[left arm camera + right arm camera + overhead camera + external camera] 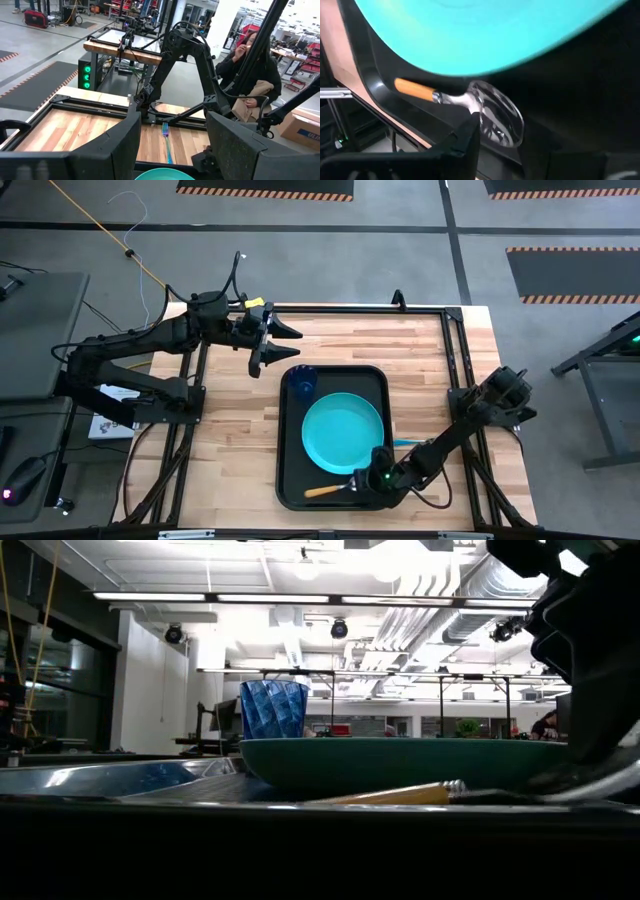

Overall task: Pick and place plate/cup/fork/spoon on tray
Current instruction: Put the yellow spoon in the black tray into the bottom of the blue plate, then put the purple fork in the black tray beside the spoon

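Observation:
The black tray lies mid-table. On it rest the turquoise plate, the dark-blue cup at its far left corner, and the spoon along its near rim. The spoon's orange handle points toward the table's left and its silver bowl lies between the fingers of my right gripper. That gripper is open, low over the tray's near right corner. The light-blue fork lies on the table right of the tray. My left gripper is open and empty, beyond the tray's far edge. My right gripper stands with one fingertip right beside the spoon's neck; I cannot tell whether it touches. The spoon lies flat on the tray floor, its bowl between the spread fingers.
A black frame runs round the wooden table. A seated person shows beyond the table's right side in the left wrist view. Bare wood lies left of the tray.

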Controlling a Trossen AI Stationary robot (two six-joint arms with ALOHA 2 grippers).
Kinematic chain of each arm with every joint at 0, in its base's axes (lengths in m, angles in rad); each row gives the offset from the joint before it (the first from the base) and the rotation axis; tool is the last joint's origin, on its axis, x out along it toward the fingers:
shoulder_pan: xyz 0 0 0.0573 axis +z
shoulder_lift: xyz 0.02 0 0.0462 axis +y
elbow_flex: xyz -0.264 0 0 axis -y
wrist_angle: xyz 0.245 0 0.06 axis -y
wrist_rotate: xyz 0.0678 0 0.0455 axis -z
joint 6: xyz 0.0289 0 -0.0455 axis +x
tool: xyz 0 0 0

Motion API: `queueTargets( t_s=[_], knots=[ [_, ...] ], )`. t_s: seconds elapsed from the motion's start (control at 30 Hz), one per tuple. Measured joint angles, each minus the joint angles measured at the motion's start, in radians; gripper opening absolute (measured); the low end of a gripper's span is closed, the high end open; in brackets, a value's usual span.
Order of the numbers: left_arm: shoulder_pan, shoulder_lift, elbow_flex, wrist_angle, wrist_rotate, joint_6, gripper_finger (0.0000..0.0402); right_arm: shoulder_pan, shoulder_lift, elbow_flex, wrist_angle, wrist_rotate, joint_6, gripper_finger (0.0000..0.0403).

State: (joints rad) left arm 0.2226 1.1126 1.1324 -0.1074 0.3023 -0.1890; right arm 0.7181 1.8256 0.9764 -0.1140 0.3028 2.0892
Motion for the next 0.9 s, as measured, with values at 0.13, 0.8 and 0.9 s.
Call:
queueTargets(
  t_s=[0.13, 0.8, 0.9],
  knots=[
    [0.000, 0.000, 0.000, 0.000, 0.000, 0.000, 0.0215, 0.004, 0.000, 0.000, 0.001, -0.054, -0.003, 0.0118],
    [0.000, 0.000, 0.000, 0.000, 0.000, 0.001, 0.0215, 0.016, -0.128, 0.000, -0.129, -0.102, -0.135, 0.0119],
    [0.000, 0.000, 0.000, 0.000, 0.000, 0.002, 0.0215, 0.017, -0.215, 0.000, -0.239, -0.102, -0.183, 0.0119]
  ],
)
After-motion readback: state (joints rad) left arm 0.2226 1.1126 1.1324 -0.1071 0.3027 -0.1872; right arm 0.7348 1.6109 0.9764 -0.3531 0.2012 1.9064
